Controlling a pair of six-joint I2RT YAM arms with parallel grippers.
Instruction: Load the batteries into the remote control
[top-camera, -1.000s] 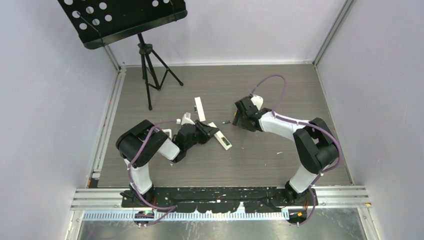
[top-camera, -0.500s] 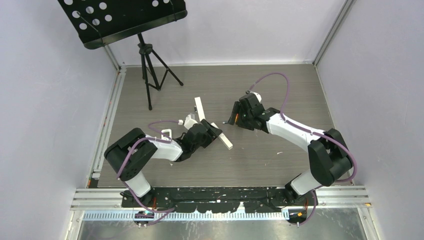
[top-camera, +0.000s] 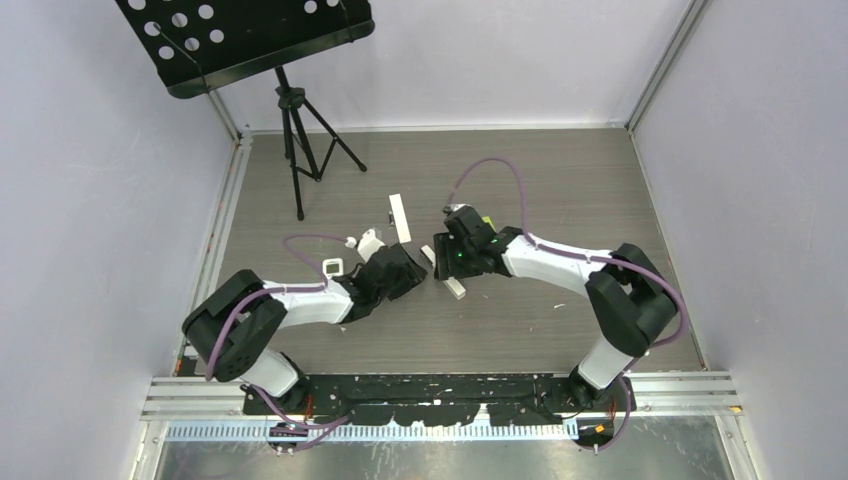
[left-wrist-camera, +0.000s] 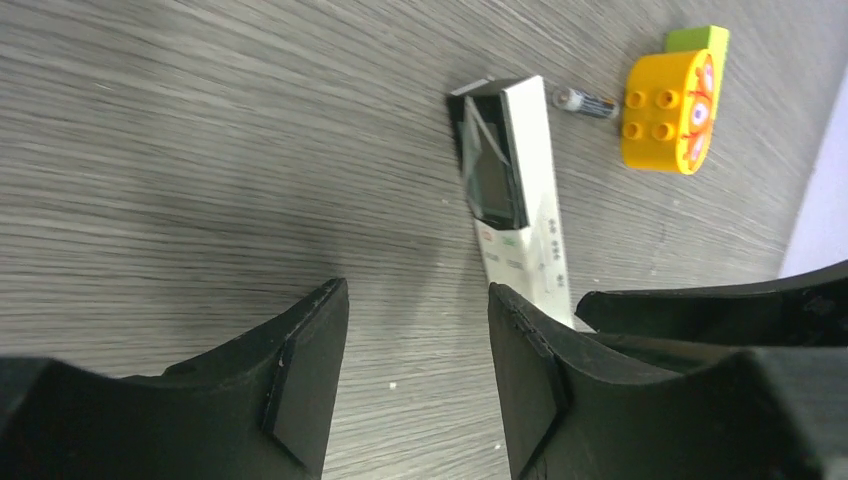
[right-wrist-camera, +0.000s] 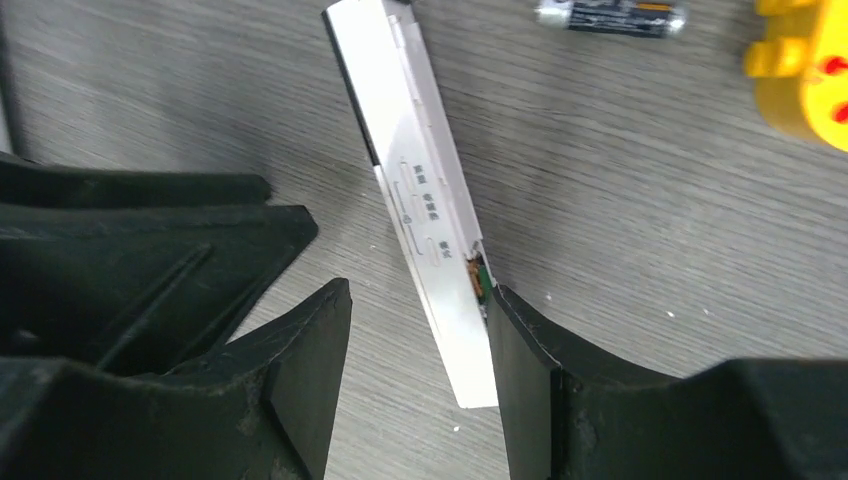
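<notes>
The white remote control lies on the grey wood-grain table, its dark battery bay open at the far end. It also shows in the right wrist view and the top view. One slim dark battery lies beyond the remote's far end, beside the orange-yellow toy; it also shows in the right wrist view. My right gripper is open, its fingers either side of the remote's near end, the right finger close against it. My left gripper is open and empty, just left of the remote.
A lime-green block sits behind the orange-yellow toy. A flat white strip lies on the table beyond the grippers. A black music stand stands at the back left. The two grippers are very close together.
My right gripper has moved left and nearer, from beside the battery to over the remote. My left gripper has backed off a little to the left, staying at about the same height.
</notes>
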